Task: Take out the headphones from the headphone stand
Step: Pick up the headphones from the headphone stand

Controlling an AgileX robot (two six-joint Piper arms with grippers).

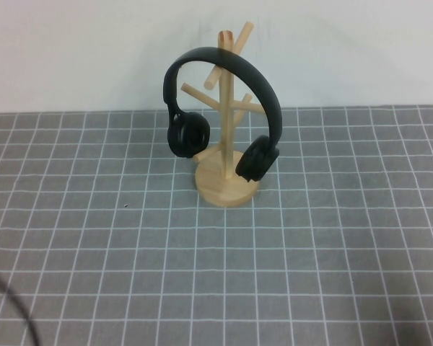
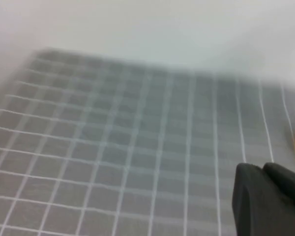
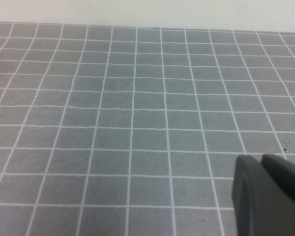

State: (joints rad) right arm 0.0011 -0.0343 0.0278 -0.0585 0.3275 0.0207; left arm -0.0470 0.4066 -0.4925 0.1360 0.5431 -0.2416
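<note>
The black headphones [image 1: 224, 68] hang over the light wooden headphone stand [image 1: 226, 108] at the back middle of the gridded mat. One ear cup [image 1: 187, 134] hangs left of the pole and the other ear cup [image 1: 257, 158] hangs right of it, just above the round base [image 1: 227, 191]. Neither gripper shows in the high view. In the left wrist view my left gripper [image 2: 262, 167] is shut and empty over bare mat. In the right wrist view my right gripper [image 3: 261, 158] is shut and empty over bare mat. Both are away from the stand.
A grey mat with white grid lines [image 1: 310, 274] covers the table up to a white wall at the back. A thin black robot cable [image 1: 18, 311] curves across the front left corner.
</note>
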